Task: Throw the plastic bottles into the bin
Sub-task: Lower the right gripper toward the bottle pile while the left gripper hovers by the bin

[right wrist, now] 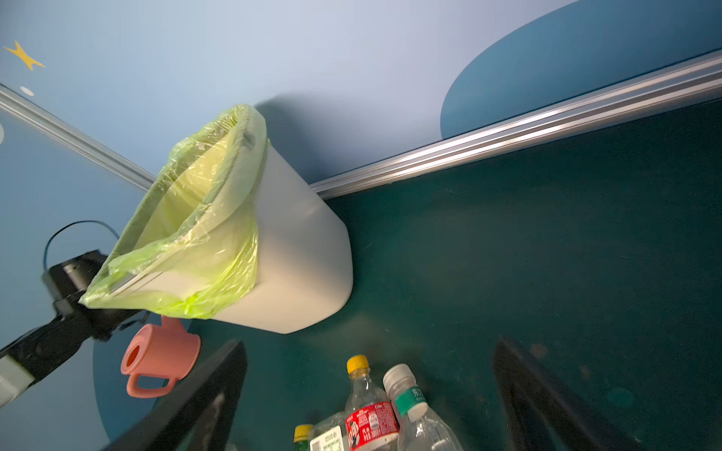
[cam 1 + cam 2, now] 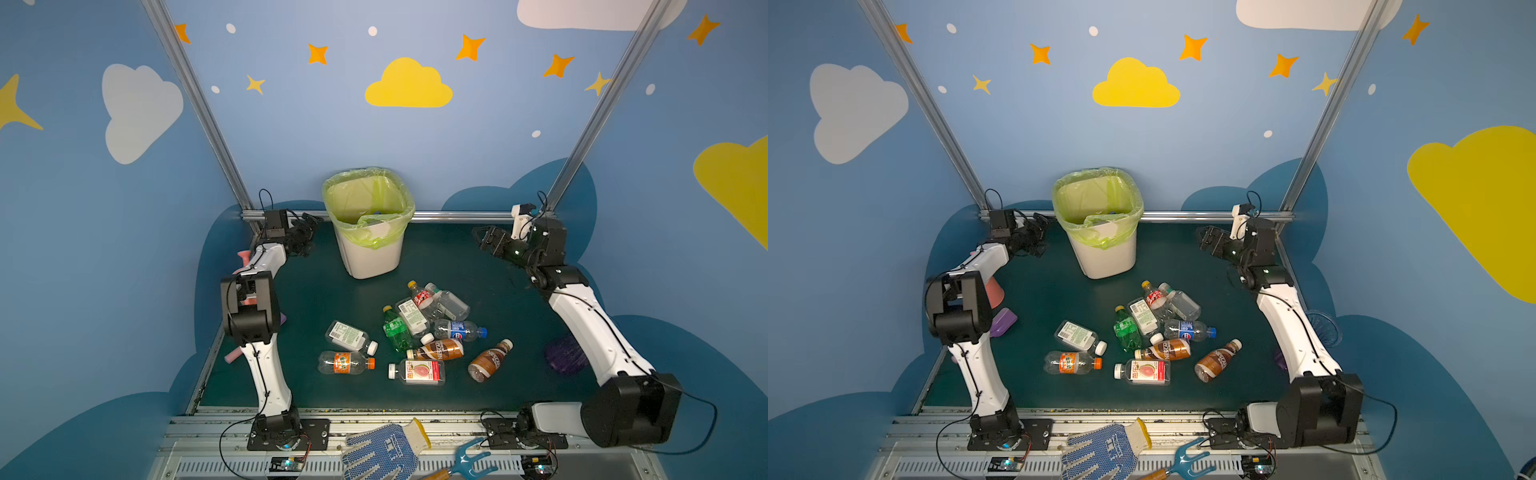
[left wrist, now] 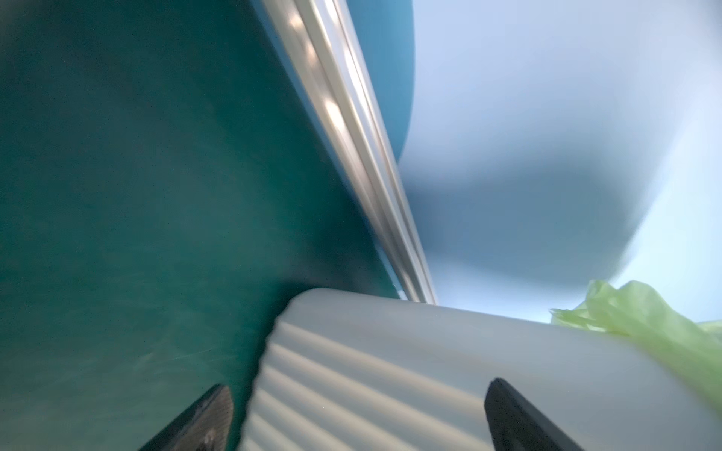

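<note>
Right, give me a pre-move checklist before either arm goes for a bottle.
1. Left gripper empty and open: ok, fingers apart beside the bin, nothing between them.
2. Right gripper empty and open: ok, fingers spread in its wrist view, nothing held.
3. Bin upright, mouth clear: ok, the bag folds over the rim.
4. Bottles within reach: ok, all lie on the mat in front of the bin.
5. Easy first pick: ok, the orange-label bottle lies apart from the pile.
6. Pile untangled: not ok, the green bottle and its neighbours lie touching.
7. Bin's contents: cannot tell.
</note>
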`<state>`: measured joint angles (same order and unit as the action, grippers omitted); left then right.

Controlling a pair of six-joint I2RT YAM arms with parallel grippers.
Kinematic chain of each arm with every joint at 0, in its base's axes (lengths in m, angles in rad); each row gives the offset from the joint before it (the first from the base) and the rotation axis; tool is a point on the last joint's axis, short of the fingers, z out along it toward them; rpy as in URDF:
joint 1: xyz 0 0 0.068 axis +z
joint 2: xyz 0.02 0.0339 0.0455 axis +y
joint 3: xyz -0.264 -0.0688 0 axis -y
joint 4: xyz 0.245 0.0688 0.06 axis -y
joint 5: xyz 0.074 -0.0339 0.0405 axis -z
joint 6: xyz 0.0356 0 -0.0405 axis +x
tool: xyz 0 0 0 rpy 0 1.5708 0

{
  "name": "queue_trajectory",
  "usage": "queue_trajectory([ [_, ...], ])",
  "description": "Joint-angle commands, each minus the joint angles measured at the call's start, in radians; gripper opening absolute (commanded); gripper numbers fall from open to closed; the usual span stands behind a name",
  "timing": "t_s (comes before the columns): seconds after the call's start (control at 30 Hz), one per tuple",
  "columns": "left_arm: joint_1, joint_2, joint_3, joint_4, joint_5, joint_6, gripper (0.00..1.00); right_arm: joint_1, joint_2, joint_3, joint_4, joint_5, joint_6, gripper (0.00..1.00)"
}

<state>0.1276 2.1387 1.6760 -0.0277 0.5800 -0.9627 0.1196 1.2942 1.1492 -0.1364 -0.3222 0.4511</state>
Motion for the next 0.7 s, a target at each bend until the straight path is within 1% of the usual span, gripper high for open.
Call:
queue_trajectory([
  [0.0,-0.043,0.052,0.100,0.055,0.076,-0.062,1.00,-0.034,-0.052,-0.090,0.020,-0.041,-0.003,0.98],
  [0.13,-0.092,0.097,0.166,0.029,0.089,-0.047,1.00,-0.080,-0.119,-0.169,-0.024,-0.013,-0.001,0.98],
  [0.33,-0.169,0.122,0.184,0.032,0.107,-0.047,1.00,-0.155,-0.209,-0.250,-0.083,-0.003,0.008,0.98],
  [0.5,-0.223,0.100,0.132,0.058,0.091,-0.053,1.00,-0.186,-0.257,-0.289,-0.127,-0.017,0.015,0.98],
  [0.57,-0.238,0.084,0.102,0.065,0.069,-0.049,1.00,-0.186,-0.253,-0.304,-0.140,-0.037,0.017,0.98],
  [0.67,-0.236,0.044,0.052,0.111,0.047,-0.071,1.00,-0.179,-0.219,-0.330,-0.144,-0.089,-0.014,0.97],
])
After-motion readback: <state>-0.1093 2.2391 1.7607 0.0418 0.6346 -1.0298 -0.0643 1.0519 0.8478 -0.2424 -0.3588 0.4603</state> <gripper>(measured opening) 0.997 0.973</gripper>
